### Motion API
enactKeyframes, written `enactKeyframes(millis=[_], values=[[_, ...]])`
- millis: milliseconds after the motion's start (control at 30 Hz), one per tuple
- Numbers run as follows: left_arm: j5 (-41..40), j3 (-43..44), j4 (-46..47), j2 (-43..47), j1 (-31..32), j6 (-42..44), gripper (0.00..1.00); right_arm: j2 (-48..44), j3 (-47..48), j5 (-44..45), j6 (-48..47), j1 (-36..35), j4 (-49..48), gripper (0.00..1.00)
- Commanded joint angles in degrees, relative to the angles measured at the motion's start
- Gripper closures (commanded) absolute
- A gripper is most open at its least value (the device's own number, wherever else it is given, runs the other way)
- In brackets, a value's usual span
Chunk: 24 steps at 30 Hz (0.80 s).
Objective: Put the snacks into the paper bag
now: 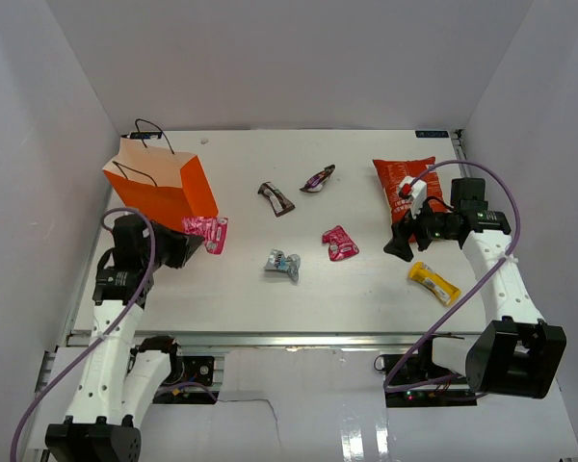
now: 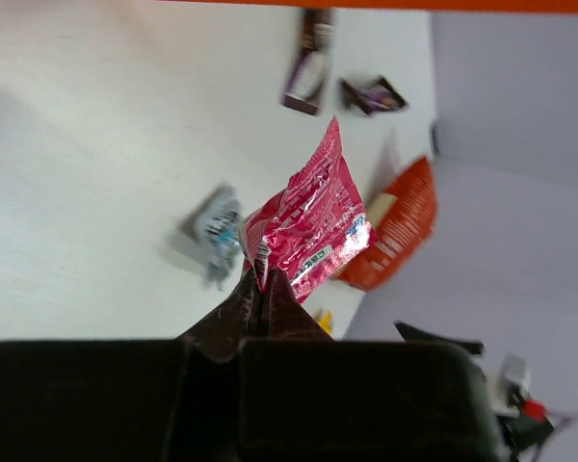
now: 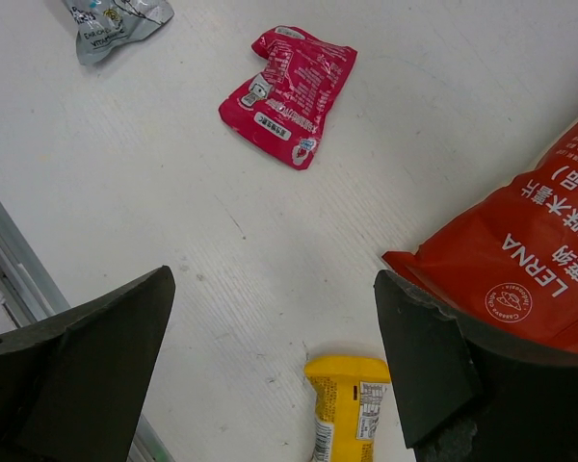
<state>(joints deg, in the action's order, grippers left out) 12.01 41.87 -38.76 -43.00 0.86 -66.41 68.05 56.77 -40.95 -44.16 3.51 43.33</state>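
- The orange paper bag (image 1: 159, 183) is sitting at the far left of the white table (image 1: 366, 298), its black cord handles showing at its far edge.
- The left arm is reaching forward just on the near side of the bag. The left gripper (image 2: 263, 294) is pressed together, pinching the edge of a pink wrapper (image 2: 313, 226) and holding it beside the bag's near right corner.
- A silver-blue wrapper (image 1: 282, 264) is lying near the table's middle, with nothing covering it.
- Two dark purple-brown wrappers (image 1: 276, 197) (image 1: 318, 179) are lying farther back, close together but apart.
- A second pink wrapper (image 3: 291, 94) is lying flat, right of the silver-blue one.
- The red-orange crisp packet (image 1: 402, 183) is lying at the far right.
- The right arm is bending in from the right. The right gripper (image 3: 273, 279) is hanging with its fingers spread wide, gripping nothing, over bare table by the packet's near edge.
- A yellow wrapper (image 1: 433, 282) is lying near and right of that gripper.
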Motion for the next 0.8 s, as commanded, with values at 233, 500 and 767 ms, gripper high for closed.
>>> enactKeyframes(millis=[233, 500, 767], values=[[5.2, 28.3, 0.9, -10.1, 0.1, 5.7, 1.0, 1.1, 4.1, -2.6, 0.8, 0.1, -2.1, 0.1], [-16.5, 52.2, -8.6, -26.9, 0.0, 12.2, 1.0, 0.2, 4.2, -2.1, 0.5, 0.1, -1.8, 0.1], [-22.9, 54.5, -11.0, -31.9, 0.0, 16.9, 1.0, -0.2, 3.6, -1.5, 0.2, 0.1, -2.3, 0.1]])
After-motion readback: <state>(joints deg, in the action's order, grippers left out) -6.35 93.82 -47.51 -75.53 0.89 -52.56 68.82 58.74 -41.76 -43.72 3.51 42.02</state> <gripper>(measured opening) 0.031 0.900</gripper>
